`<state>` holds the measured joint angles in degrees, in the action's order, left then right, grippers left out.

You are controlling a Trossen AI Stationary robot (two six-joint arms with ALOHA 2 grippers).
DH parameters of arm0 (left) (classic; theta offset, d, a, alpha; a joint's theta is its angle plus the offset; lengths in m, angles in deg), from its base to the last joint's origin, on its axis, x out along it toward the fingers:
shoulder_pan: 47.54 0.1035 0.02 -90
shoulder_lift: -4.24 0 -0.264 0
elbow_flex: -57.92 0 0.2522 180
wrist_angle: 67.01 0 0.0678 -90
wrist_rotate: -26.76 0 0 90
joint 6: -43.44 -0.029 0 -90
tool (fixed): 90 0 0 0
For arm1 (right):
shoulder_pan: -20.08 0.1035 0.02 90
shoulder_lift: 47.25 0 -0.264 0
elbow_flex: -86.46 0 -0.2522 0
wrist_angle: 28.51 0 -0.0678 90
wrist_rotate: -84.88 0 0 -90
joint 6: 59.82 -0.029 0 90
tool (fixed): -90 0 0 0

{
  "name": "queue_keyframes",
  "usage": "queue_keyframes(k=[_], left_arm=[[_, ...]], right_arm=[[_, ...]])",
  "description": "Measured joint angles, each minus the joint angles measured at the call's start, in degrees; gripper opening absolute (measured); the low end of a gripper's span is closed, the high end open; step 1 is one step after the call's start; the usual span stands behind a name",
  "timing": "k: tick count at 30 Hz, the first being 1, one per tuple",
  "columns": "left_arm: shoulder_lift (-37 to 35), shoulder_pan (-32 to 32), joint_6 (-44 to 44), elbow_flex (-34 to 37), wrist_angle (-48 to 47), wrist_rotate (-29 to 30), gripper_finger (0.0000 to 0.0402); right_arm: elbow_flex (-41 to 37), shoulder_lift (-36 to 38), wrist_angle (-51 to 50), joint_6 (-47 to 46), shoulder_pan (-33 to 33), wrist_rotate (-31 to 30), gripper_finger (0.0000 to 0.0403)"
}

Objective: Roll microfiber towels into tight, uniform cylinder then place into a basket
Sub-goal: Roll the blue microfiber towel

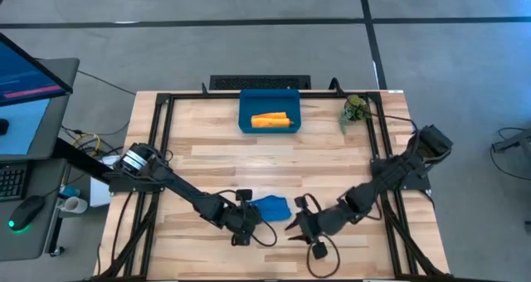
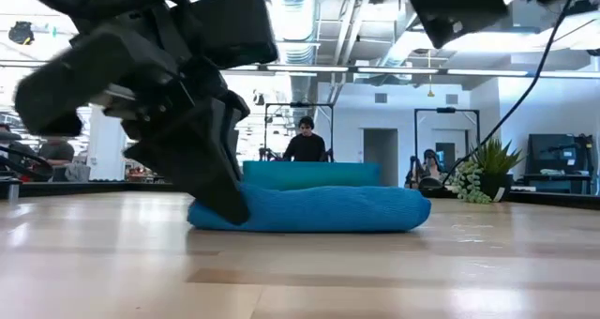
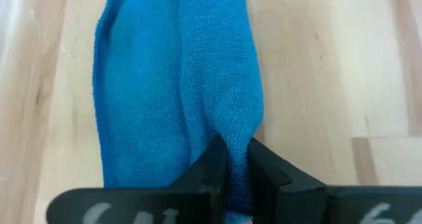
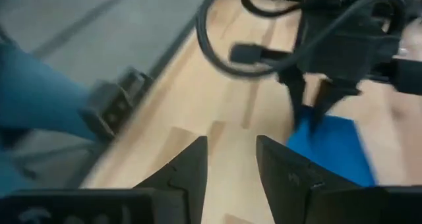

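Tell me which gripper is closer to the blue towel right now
Left. The left gripper is pinched shut on one end of the blue towel. The right gripper is open, empty, just off the towel's other end.

bare table (image 1: 249, 162) mid-span — plant (image 1: 355, 109) beside basket (image 1: 246, 119)

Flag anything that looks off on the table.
The blue towel lies as a loose, flattish fold, not a tight cylinder, pinched by the left gripper. The orange towel sits rolled in the basket.
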<state>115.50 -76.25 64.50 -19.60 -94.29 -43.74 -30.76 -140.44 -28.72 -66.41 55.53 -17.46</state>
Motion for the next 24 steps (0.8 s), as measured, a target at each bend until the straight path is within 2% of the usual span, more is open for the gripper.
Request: queue_keyframes(k=[3,8,14,19,24], left_arm=[[-0.74,0.00,-0.42,0.08,-0.07,-0.54,0.0019],[-1.07,0.00,-0.71,0.08,0.01,-1.05,0.0022],[-1.18,0.02,-0.88,0.08,0.17,-1.91,0.0020],[-1.27,0.02,-0.88,0.02,-0.04,-1.68,0.0023],[-1.33,0.04,-0.90,-0.01,-0.04,-1.40,0.0021]], right_arm=[[0.00,-2.55,0.30,5.50,1.12,-4.20,0.0153],[-0.02,-8.14,2.06,11.65,0.55,-5.07,0.0162],[1.14,-13.61,3.20,17.18,-0.58,-9.71,0.0197],[2.86,-16.49,0.96,17.60,-2.01,-10.71,0.0229],[4.13,-17.90,-3.70,14.46,-3.77,-10.88,0.0233]])
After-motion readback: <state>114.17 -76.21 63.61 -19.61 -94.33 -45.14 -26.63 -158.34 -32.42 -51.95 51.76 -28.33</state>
